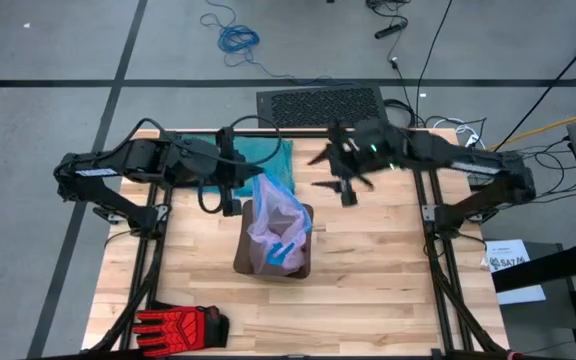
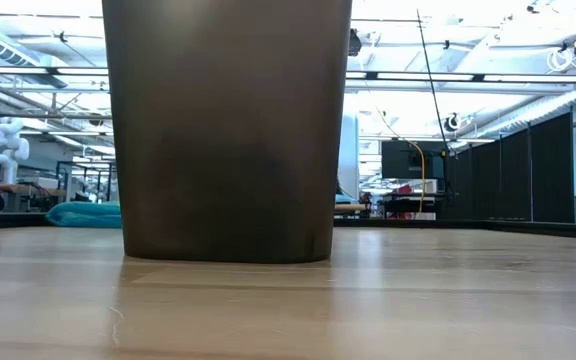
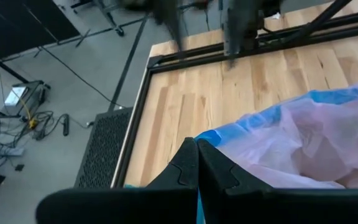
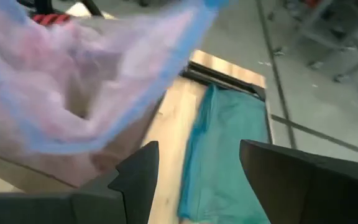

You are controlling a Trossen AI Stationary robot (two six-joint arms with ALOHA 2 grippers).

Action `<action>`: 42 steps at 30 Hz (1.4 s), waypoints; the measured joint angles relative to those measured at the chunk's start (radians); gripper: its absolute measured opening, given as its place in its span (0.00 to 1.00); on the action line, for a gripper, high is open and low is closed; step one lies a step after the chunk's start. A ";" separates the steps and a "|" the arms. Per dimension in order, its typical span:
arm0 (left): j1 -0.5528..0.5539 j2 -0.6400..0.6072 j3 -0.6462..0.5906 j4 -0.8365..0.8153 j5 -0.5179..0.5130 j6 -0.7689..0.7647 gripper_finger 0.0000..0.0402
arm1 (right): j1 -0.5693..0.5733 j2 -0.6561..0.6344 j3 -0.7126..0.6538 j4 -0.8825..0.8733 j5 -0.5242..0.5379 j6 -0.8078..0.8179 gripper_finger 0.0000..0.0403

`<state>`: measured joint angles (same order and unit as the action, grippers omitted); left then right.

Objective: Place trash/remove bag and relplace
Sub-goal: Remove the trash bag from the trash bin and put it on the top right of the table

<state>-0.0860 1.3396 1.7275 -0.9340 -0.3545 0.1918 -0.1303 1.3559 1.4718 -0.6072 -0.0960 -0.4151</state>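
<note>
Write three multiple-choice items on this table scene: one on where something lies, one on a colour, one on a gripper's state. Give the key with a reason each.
1. Where does the red-and-black glove lie on the table?
A. Under the bin
B. On the table's near left corner, by the left arm's side
C. Beside the right gripper

2. What colour is the rim of the pale pink bag in the bin?
A. Blue
B. Yellow
C. Black

3. How does the left gripper stand?
A. Wide open above the glove
B. Out of sight
C. Shut at the bag's rim

Key: 1 B, the high view shows it there, apart from the bin. 2 A, a blue edge borders the pink plastic. 3 C, the left wrist view shows its fingers pressed together at the blue edge.
</note>
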 joint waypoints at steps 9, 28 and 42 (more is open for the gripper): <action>-0.059 0.000 0.000 0.001 -0.041 0.025 0.00 | -0.190 0.232 -0.005 0.268 -0.606 -0.001 0.54; -0.072 0.006 0.000 0.024 -0.041 0.016 0.00 | -0.071 0.478 -0.006 0.908 -1.037 0.347 0.52; -0.083 0.011 0.000 0.067 -0.043 0.028 0.00 | 0.014 0.478 -0.006 0.754 -0.695 0.245 0.03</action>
<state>-0.1692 1.3502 1.7275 -0.8669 -0.3978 0.2201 -0.1159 1.8335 1.4658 0.1468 -0.7913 -0.1703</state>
